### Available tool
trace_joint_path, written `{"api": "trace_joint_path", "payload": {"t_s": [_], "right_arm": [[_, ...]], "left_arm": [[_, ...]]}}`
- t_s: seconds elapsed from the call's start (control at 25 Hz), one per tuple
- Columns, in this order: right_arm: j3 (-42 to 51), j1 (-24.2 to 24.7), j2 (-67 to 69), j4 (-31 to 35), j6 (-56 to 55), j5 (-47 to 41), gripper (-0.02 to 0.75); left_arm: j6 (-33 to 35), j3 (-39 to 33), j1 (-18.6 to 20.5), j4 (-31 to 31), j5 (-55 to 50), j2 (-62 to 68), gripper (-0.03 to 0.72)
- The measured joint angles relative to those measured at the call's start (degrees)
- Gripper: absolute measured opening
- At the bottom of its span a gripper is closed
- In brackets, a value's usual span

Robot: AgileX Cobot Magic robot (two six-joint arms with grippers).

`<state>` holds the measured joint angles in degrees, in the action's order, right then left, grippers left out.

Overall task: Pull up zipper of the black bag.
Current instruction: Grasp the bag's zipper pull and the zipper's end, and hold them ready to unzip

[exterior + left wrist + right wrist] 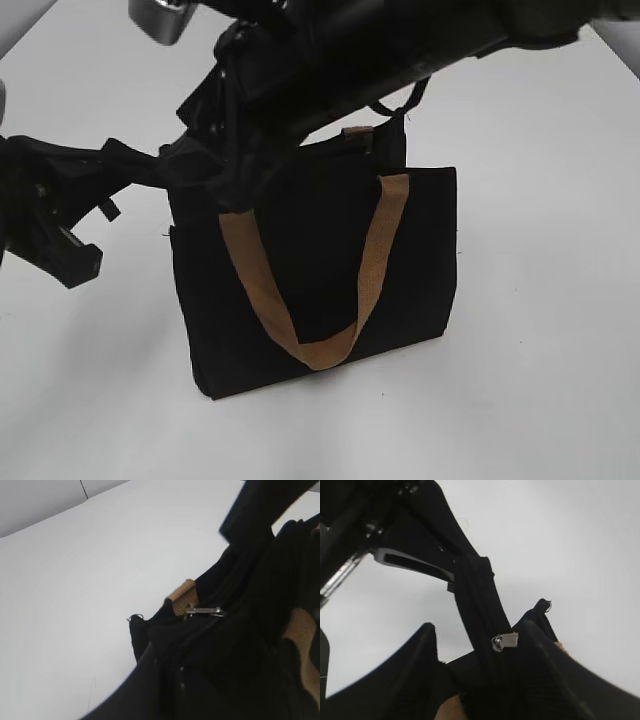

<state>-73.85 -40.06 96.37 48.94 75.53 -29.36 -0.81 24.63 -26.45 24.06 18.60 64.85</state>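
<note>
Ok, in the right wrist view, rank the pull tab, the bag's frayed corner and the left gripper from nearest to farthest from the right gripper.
1. Pull tab: between the right gripper's open fingers.
2. Left gripper: upper left, pinching one end of the bag.
3. Frayed corner of the bag: farthest, beyond the right-hand finger.

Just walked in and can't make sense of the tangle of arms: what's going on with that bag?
Two robot arms are working on the top edge of an upright black bag on a white table. The left gripper is shut on the fabric at one end of the bag's top edge. The right gripper sits astride the zipper, its fingers on either side of the small silvery pull tab, not yet clamped on it.
</note>
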Motion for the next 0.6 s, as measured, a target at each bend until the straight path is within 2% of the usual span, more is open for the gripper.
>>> {"api": "trace_joint_path", "payload": {"t_s": [0.24,0.44,0.6], "right_arm": [[-5.07,0.0,4.45,0.0,0.83,1.4,0.368],[-5.72,0.05,4.58,0.0,0.84,4.76,0.357],[-5.72,0.05,5.48,0.0,0.84,5.47,0.334]], "left_arm": [[-2.33,0.0,0.0,0.0,-2.42,0.0,-0.001],[-5.81,0.0,0.0,-0.23,-9.21,0.0,-0.001],[-6.05,0.0,0.0,-0.46,-8.65,0.0,-0.001]]}}
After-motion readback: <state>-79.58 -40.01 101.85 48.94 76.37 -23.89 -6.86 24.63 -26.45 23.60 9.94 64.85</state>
